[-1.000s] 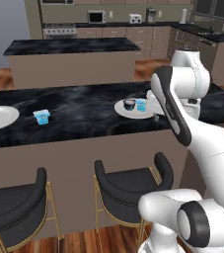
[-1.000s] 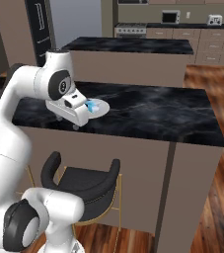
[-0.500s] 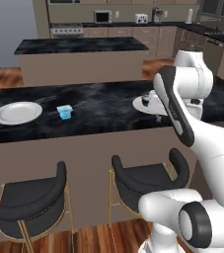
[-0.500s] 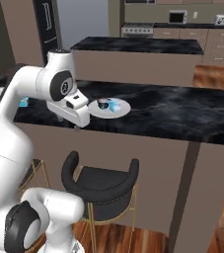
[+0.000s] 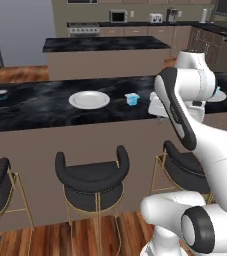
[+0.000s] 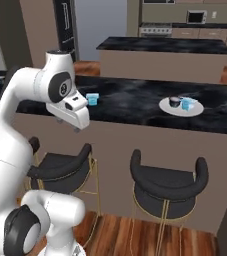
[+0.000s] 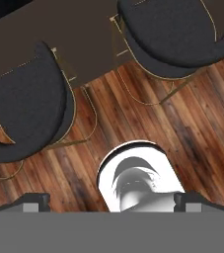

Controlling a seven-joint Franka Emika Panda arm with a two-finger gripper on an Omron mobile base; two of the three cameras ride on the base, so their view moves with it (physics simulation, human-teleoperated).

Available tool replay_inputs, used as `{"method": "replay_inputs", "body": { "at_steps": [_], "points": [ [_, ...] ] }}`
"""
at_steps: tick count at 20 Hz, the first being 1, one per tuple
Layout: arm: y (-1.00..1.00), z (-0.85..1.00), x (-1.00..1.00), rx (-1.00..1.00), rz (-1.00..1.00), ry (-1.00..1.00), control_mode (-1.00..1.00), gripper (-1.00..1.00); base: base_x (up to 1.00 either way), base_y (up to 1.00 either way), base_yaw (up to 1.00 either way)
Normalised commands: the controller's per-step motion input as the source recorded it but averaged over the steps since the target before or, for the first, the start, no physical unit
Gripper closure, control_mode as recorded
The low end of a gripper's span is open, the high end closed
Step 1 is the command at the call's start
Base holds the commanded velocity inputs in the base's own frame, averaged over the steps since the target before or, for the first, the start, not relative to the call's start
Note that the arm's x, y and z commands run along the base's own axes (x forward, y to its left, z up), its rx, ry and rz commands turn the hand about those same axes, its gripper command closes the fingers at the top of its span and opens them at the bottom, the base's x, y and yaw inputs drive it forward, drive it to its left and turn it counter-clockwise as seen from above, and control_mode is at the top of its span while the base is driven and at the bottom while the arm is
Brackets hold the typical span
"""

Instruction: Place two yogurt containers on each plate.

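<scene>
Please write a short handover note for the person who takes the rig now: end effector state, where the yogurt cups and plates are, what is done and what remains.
End effector: open, holding nothing, pointing down at the floor and stools.
Right plate: one dark cup and one light blue cup on it. Done.
Left plate: nothing on it.
Loose light blue cup: on the counter, right of the left plate.
Another dark cup: far left on the counter.
Left to do: put those two cups on the left plate.

Arm folded high, elbow up, forearm angled down. Gripper point(image 7: 111, 200) pts straight down, jaws wide apart, nothing betw. them. Fingertips point(image 7: 34, 199) sit far apart, clear of everything.
</scene>
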Motion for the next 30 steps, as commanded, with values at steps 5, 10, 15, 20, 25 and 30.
{"method": "replay_inputs", "body": {
  "at_steps": [5, 10, 15, 20, 25, 30],
  "points": [
    [0.0, 0.0, 0.0, 0.0, 0.0, 0.0, 1.0, -1.0, 0.0, 0.8, -0.07],
    [0.0, 0.0, 0.0, 0.0, 0.0, 0.0, 1.0, -1.0, 0.14, 0.18, -0.02],
    [0.0, 0.0, 0.0, 0.0, 0.0, 0.0, 1.0, -1.0, 0.41, 0.08, 0.0],
    [0.0, 0.0, 0.0, 0.0, 0.0, 0.0, 1.0, -1.0, 0.42, 0.25, -0.06],
    [0.0, 0.0, 0.0, 0.0, 0.0, 0.0, 1.0, -1.0, 0.53, 0.49, -0.12],
    [0.0, 0.0, 0.0, 0.0, 0.0, 0.0, 1.0, -1.0, 0.39, 0.49, -0.04]
  ]
}}
